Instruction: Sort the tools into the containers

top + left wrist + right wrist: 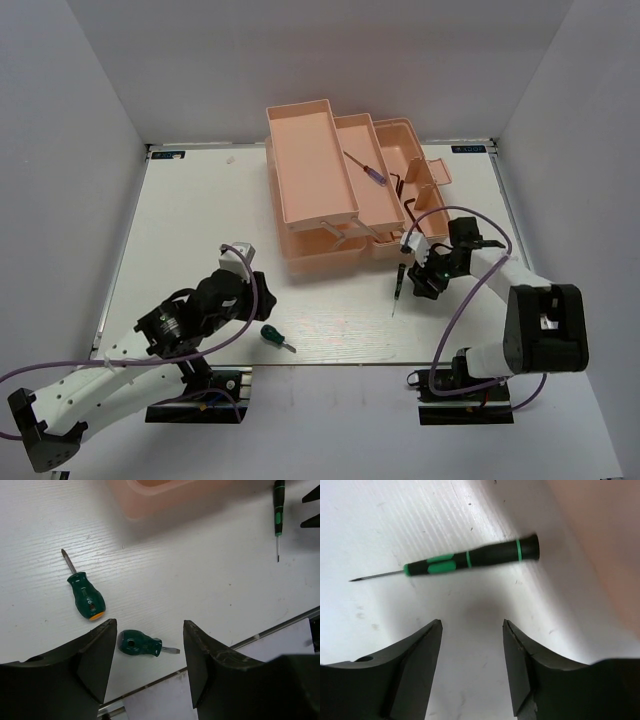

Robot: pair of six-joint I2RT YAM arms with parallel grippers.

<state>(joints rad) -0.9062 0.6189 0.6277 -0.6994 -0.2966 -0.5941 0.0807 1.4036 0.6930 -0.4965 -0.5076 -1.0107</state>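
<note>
Closest to the left wrist lens are the two dark fingers (95, 655) of my left end effector (149, 626), spread wide and gripping nothing. Seen in the gap between them, a stubby green-handled screwdriver (139, 644) lies on the white tabletop (200, 580), its short flat blade pointing toward the right-side finger. A second stubby screwdriver (86, 598) — green handle, orange end cap, cross-point tip — lies just beyond the other finger, apart from the first and angled away from it.

On the right wrist view my right end effector (472, 625) is likewise released, jaws parted and empty. Ahead of it the green precision screwdriver (470, 559) lies flat on the tabletop. Its handle is black with green bands, its butt end sits just beside the salmon-pink wall of the toolbox (600, 540), and its thin tip points away from the box.

From the overhead camera the toolbox stands open at the far middle of the tabletop, its tiered trays stepped down to the right side. A purple-handled precision screwdriver (365, 167) lies slanted in the middle tray. Two dark hex keys (396, 182) sit in the right-hand section — I cannot make out from this height which tier they rest in. Both arms reach in from the near edge, the left one toward the stubby screwdrivers and the right one close to the toolbox's near right corner.
</note>
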